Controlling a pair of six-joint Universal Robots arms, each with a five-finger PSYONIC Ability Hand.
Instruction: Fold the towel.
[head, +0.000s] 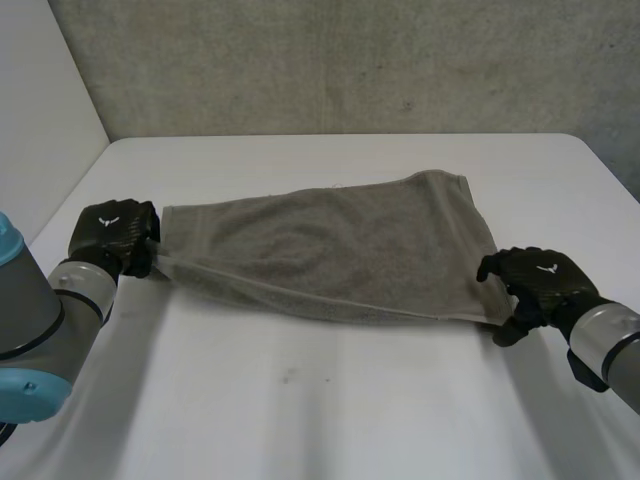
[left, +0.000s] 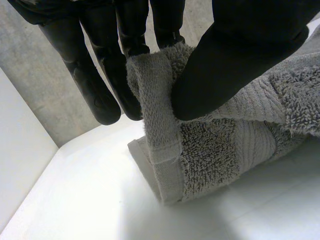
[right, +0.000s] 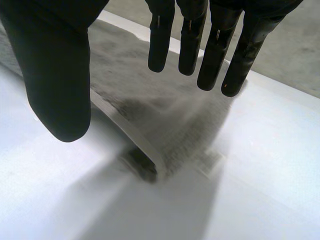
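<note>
The white worktop (head: 330, 410) takes up the middle and lower part of the head view. A grey concrete wall (head: 350, 60) runs across the top of the frame, and a white side panel (head: 40, 100) stands at the upper left. A grey towel (head: 330, 250) lies stretched from left to right across the centre of the worktop, with bare surface all around it and nothing else near it. The left arm (head: 30, 330) enters at the lower left of the frame and the right arm (head: 610, 350) at the lower right. The left robot hand (head: 115, 235) is at the towel's left end. In its wrist view the thumb (left: 225, 65) presses a bunched corner of the cloth against the fingers (left: 132, 30), pinching it. The right robot hand (head: 540, 280) is at the towel's near right corner. There its fingers (right: 215, 45) are straight and spread, the thumb stands apart, and the towel's edge lies under the palm, not gripped.
</note>
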